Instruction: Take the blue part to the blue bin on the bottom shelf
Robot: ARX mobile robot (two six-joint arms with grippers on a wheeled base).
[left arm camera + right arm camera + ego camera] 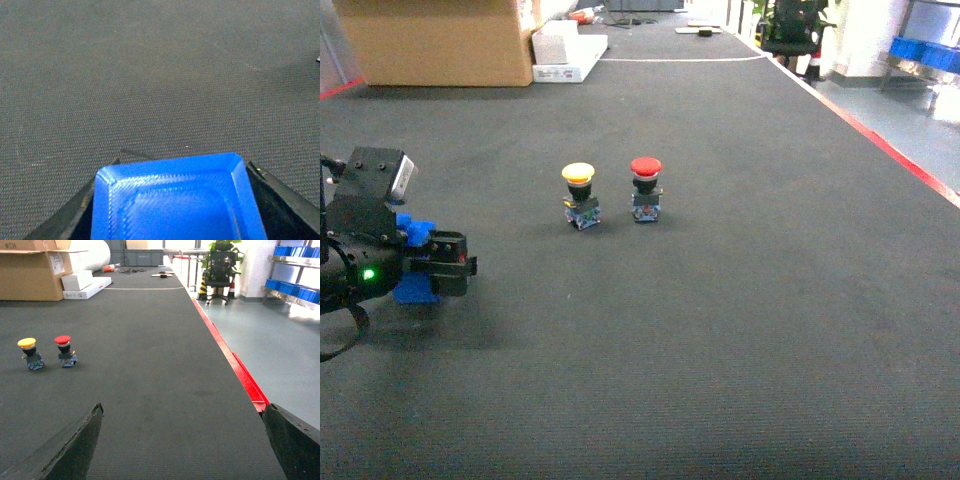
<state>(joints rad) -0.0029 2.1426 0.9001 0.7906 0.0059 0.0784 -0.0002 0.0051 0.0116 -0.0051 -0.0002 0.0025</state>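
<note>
A blue part (175,200) with a flat, bevelled rectangular face fills the space between the black fingers (75,215) of my left gripper (185,162), which is closing on it. From the head camera, the left gripper (460,265) hovers low over the dark mat at the far left, and the blue part (415,290) shows above and below its fingers. My right gripper (182,410) is open with only mat between its fingers; the head view does not show it. Blue bins (292,289) sit on a steel rack far to the right; I cannot tell which shelf is the lowest.
A yellow-capped button (579,195) and a red-capped button (646,188) stand upright side by side mid-mat. A cardboard box (440,40) and white boxes (565,50) lie at the far end. A red strip (900,150) marks the mat's right edge, with floor beyond.
</note>
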